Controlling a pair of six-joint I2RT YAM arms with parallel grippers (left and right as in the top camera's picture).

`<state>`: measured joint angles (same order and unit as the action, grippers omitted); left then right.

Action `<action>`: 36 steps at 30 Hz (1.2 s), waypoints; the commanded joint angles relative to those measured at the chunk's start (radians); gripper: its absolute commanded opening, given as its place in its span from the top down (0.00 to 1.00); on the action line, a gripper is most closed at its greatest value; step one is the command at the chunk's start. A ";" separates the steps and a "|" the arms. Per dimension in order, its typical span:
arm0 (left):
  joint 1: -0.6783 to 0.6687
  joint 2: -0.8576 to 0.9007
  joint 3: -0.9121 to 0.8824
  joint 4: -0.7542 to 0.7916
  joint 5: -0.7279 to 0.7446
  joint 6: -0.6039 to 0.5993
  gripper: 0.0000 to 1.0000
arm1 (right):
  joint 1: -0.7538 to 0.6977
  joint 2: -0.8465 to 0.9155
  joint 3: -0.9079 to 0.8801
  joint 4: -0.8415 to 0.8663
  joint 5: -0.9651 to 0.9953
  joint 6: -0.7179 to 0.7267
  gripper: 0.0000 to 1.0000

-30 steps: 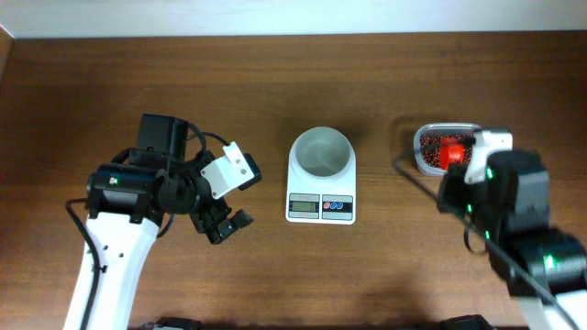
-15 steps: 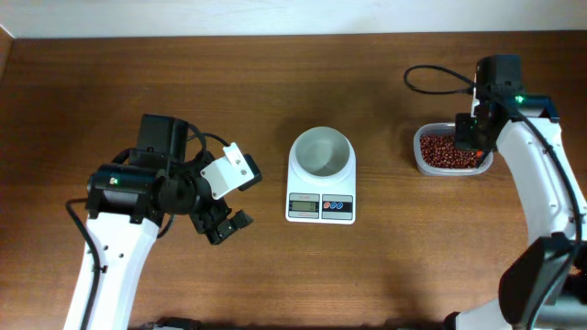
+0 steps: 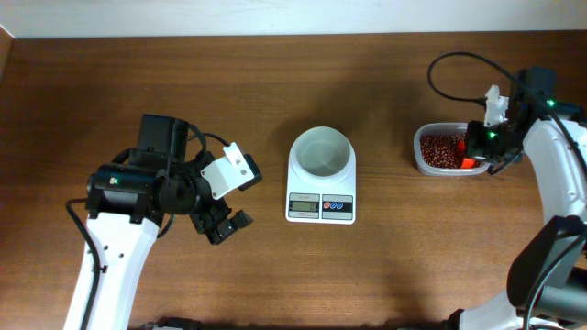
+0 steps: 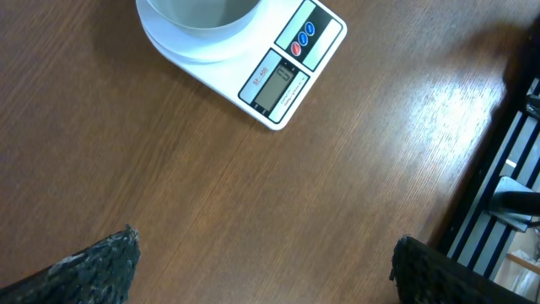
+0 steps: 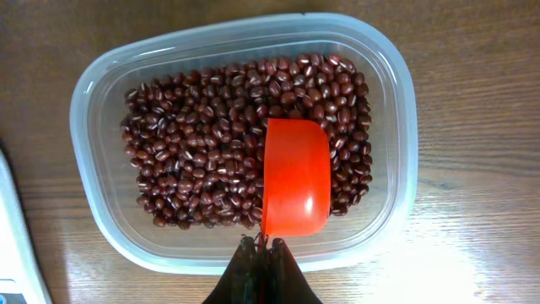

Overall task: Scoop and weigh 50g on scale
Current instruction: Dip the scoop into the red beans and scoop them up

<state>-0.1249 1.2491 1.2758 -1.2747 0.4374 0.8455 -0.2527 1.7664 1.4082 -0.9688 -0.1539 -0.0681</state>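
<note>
The white scale (image 3: 321, 203) stands mid-table, its round bowl top (image 3: 321, 151) empty; the left wrist view shows it too (image 4: 274, 84). To its right, dark red-brown beans (image 5: 202, 143) fill a clear tub (image 5: 89, 110), also seen from overhead (image 3: 424, 158). My right gripper (image 5: 263, 251) is shut on the handle of an orange scoop (image 5: 295, 181), which lies on the beans at the tub's near wall. Overhead, the scoop (image 3: 470, 162) sits at the tub's right end. My left gripper (image 4: 266, 270) hangs open over bare wood left of the scale, holding nothing.
A black cable (image 3: 449, 69) loops from the right arm over the table behind the tub. In the left wrist view the table's edge and a dark frame (image 4: 506, 194) lie at the right. A pale wall borders the far edge.
The right arm has come down over the tub's right end, taking the scoop with it. The left arm and the scale have not moved.
</note>
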 commanded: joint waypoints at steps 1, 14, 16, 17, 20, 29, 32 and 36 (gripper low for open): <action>0.001 -0.008 -0.003 0.002 0.008 0.013 0.01 | -0.056 0.010 -0.042 0.023 -0.115 -0.007 0.96; 0.001 -0.008 -0.003 0.002 0.008 0.013 0.01 | -0.096 0.079 -0.107 0.076 -0.226 -0.003 0.96; 0.001 -0.008 -0.003 0.002 0.008 0.013 0.01 | -0.129 0.079 -0.107 0.076 -0.273 -0.003 0.96; 0.001 -0.008 -0.003 0.002 0.008 0.013 0.01 | -0.156 0.079 -0.108 0.071 -0.295 -0.003 0.96; 0.001 -0.008 -0.003 0.002 0.008 0.013 0.01 | -0.228 0.084 -0.108 0.058 -0.401 -0.003 0.96; 0.001 -0.008 -0.003 0.002 0.008 0.013 0.01 | -0.351 0.084 -0.108 0.066 -0.657 -0.015 0.96; 0.001 -0.008 -0.003 0.002 0.008 0.013 0.01 | -0.351 0.084 -0.108 0.065 -0.685 -0.030 0.96; 0.001 -0.008 -0.003 0.002 0.008 0.013 0.01 | -0.351 0.084 -0.108 0.065 -0.737 -0.030 0.96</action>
<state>-0.1249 1.2491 1.2758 -1.2743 0.4374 0.8455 -0.5999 1.8378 1.3090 -0.9070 -0.8165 -0.0830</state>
